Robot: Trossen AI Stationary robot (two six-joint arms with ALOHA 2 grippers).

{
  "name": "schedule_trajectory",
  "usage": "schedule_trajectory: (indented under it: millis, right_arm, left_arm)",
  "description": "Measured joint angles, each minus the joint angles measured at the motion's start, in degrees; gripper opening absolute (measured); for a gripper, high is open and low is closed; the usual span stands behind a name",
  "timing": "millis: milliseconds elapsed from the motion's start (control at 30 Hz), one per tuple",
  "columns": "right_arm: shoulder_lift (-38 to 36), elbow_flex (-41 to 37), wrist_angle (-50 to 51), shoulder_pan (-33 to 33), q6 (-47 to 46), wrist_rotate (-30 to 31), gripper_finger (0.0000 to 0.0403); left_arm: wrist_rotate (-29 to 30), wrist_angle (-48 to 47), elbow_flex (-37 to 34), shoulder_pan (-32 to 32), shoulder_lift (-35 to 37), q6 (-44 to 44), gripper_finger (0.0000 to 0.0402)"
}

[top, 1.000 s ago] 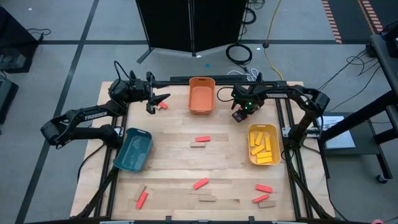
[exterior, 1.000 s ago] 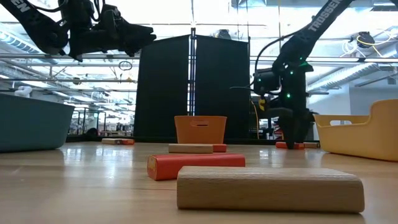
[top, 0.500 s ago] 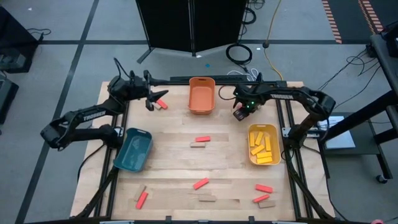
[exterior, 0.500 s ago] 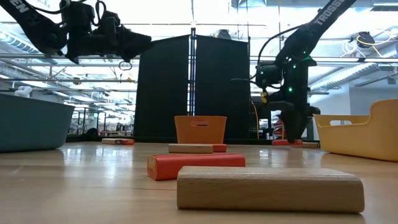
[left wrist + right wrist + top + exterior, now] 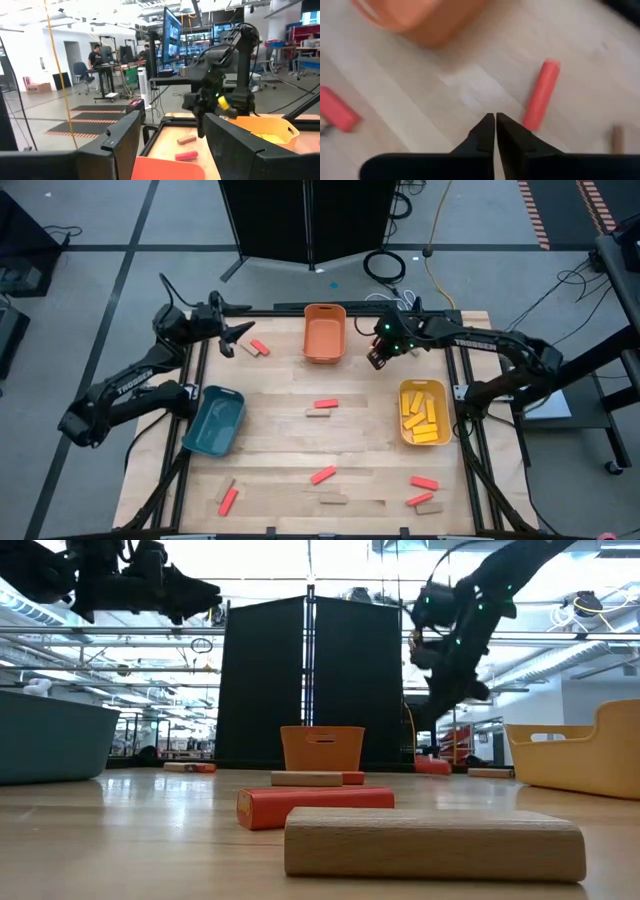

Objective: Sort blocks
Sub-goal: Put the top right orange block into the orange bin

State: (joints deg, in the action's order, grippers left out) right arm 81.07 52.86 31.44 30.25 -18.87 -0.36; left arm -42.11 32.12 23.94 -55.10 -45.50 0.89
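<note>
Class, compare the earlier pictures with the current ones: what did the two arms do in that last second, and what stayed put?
The right gripper closed its jaws on nothing and rose off the table; the red block it had stood over lies free. The left gripper drew back toward the table's left edge, jaws open and empty. The orange bin, yellow bin, teal bin and other blocks stayed put.
</note>
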Motion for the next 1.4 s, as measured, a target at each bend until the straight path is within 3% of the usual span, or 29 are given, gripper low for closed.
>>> schedule_trajectory:
  millis: [333,500,667,833,1133,1400]
  right_arm:
    - [-0.2,0.0,-5.6,1.7,-1.0,4.4,0.0035]
    - [4.4,0.0,-5.8,2.4,-2.9,1.6,0.0093]
    - [9.2,0.0,-7.7,1.8,-1.5,3.1,0.0162]
    - [12.9,0.0,-9.9,0.7,-5.3,3.6,0.0198]
    - [18.9,0.3,-11.1,0.4,-6.9,4.4,0.0189]
    - [16.7,0.0,-9.7,0.3,-7.4,7.4,0.0131]
  left_arm:
    - [0.6,-1.2,0.0,0.0,-2.8,1.5,0.0217]
    - [0.6,-1.6,0.0,0.0,-2.9,1.4,0.0217]
    - [0.6,-1.8,0.0,0.0,-2.9,1.4,0.0217]
    - [0.6,-1.8,0.0,0.0,-2.9,1.5,0.0217]
    - [0.6,-2.2,0.0,0.1,-2.9,2.5,0.0217]
    - [0.6,-2.2,0.0,0.1,-2.9,2.5,0.0217]
